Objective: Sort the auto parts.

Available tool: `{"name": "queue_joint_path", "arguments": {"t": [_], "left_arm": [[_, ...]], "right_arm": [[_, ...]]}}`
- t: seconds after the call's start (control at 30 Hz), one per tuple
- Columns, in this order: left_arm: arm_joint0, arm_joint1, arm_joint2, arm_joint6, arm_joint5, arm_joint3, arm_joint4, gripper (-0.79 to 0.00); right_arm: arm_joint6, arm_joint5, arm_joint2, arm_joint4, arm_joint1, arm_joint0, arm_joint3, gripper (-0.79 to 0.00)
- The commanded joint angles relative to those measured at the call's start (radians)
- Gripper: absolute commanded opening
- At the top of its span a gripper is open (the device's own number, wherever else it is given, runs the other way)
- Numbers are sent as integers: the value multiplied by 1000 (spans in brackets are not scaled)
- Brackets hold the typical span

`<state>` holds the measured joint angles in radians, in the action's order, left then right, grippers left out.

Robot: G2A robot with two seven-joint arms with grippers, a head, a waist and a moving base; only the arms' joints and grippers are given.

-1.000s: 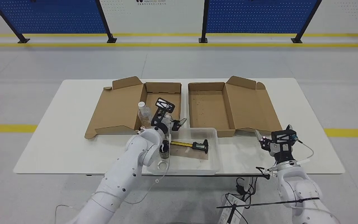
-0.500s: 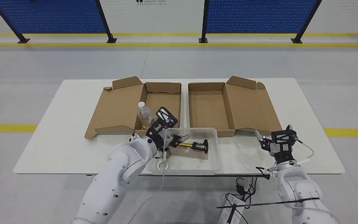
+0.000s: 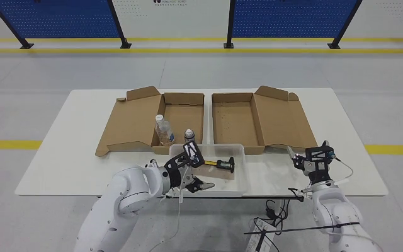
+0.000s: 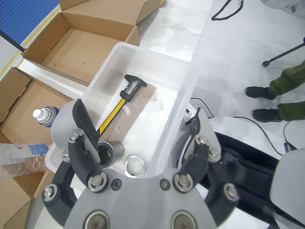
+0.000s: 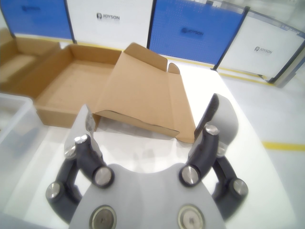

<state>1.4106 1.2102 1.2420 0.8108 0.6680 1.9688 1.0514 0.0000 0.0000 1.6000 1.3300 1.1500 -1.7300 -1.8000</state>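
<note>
A clear plastic bin (image 3: 238, 151) (image 4: 152, 53) sits at the table's front edge. In it lie a digital caliper (image 3: 218, 164) (image 4: 129, 89) on a brown card, a dark bearing (image 4: 112, 150) and a metal ring (image 4: 134, 165). My left gripper (image 3: 196, 181) (image 4: 138, 113) hangs open over the bin's front-left corner, holding nothing. A spray can (image 3: 189, 134) (image 4: 44, 116) and a plastic bottle (image 3: 164, 129) (image 4: 21, 156) are in the left cardboard box (image 3: 135, 116). My right gripper (image 3: 308, 152) (image 5: 149, 106) is open over the table's front right, in front of the right cardboard box (image 3: 236, 123) (image 5: 78, 79).
Both cardboard boxes lie open with their flaps spread outward. The right box's lid flap (image 5: 147, 96) slopes down toward the right gripper. Bare white table (image 3: 69, 157) lies left of the boxes. A person's legs (image 4: 281, 89) stand on the floor beside the table.
My left gripper has pulled back from the left box to the bin's front edge. The spray can now stands uncovered in that box. The right arm has not moved.
</note>
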Motion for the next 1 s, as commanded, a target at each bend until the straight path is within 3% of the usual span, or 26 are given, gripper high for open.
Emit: {"name": "queue_joint_path", "arguments": {"t": [0.0,0.47,0.8,0.97], "left_arm": [[0,0,0,0,0,0,1,0],[1,0,0,-6,-6,-2,0,0],[-28,4,-22,-39,-221,-42,72,0],[-62,6,-52,7,-255,-75,73,0]], "right_arm": [[0,0,0,0,0,0,0,0],[0,0,0,0,0,0,0,0],[0,0,0,0,0,0,0,0],[0,0,0,0,0,0,0,0]]}}
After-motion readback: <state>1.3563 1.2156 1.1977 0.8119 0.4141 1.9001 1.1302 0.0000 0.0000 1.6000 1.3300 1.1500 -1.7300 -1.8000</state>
